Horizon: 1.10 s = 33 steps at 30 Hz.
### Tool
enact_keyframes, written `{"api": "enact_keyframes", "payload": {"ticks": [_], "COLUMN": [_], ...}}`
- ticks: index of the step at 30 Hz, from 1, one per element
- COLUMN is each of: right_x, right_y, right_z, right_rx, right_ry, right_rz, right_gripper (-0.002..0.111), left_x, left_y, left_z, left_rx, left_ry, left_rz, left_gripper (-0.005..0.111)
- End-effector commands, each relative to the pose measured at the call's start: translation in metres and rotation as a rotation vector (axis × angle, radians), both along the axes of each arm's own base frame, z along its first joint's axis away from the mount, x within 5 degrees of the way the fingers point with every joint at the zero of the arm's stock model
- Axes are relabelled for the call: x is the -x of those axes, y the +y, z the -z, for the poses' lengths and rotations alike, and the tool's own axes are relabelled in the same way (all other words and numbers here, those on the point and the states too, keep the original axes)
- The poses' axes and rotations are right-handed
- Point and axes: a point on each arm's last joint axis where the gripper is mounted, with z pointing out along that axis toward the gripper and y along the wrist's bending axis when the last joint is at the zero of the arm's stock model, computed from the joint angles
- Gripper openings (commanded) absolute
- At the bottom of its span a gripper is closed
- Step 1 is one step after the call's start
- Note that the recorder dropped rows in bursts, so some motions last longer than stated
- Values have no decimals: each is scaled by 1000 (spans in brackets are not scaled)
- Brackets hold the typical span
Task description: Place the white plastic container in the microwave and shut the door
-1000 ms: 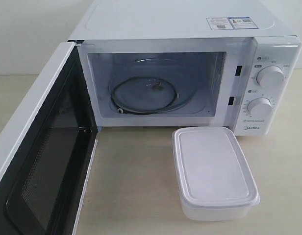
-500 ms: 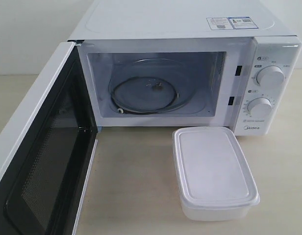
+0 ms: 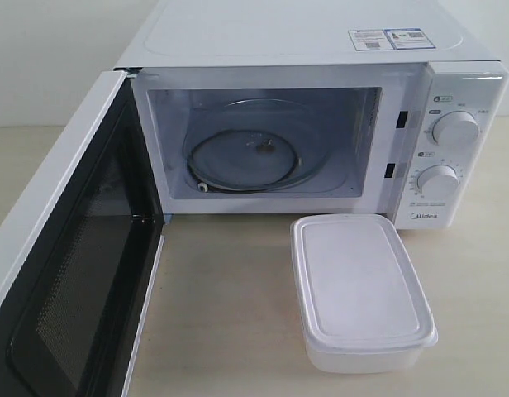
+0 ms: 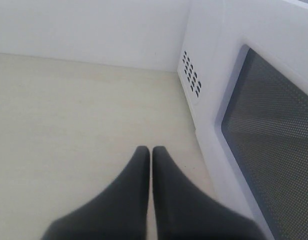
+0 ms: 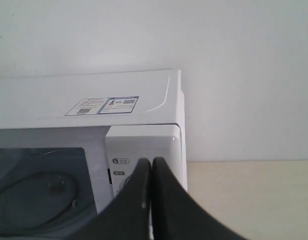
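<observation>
The white container [image 3: 360,285] sits with its lid on, on the tabletop [image 3: 230,306] just in front of the microwave's [image 3: 321,41] right front corner, below the two dials and in front of the right part of the open cavity. The door [image 3: 81,248] is swung wide to the left, so the glass plate [image 3: 246,157] inside is exposed and bare.

The left gripper [image 4: 150,150] has its jaws pressed together with nothing between them and hangs over the tabletop beside the door's outer face. The right gripper [image 5: 151,162] is also closed and empty, raised in front of the microwave's upper right corner. Neither touches the container.

The container looks like thin, smooth plastic, so it is probably light, a little flexible and slippery. Whether anything is inside cannot be seen. The safest hold seems to be across its narrow width, with the jaws on the two long side walls just under the lid's rim. A hard squeeze could bow the walls or pop the lid.
</observation>
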Motion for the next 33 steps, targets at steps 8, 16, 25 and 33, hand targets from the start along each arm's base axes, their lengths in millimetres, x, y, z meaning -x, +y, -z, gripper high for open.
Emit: {"api": "enact_keyframes", "payload": {"ticks": [8,16,25,33], "right_x": [-19,-23,-41,-49], "right_y": [-2,-2,0,10], "right_z": [44,99,131,132], "right_rx": [49,67,28,-314], "right_ry": [2,158,204,207], "right_rz": [23,23,7,-64], "right_gripper": [0,0,0,0], "left_x": [0,0,0,0], "left_y": [0,0,0,0], "left_z": [1,1,1,1], "left_rx": [7,7,7,7], "left_ry": [0,0,0,0], "left_rz": [-3,-3,-3,-3], "left_gripper": [4,4,4,4]}}
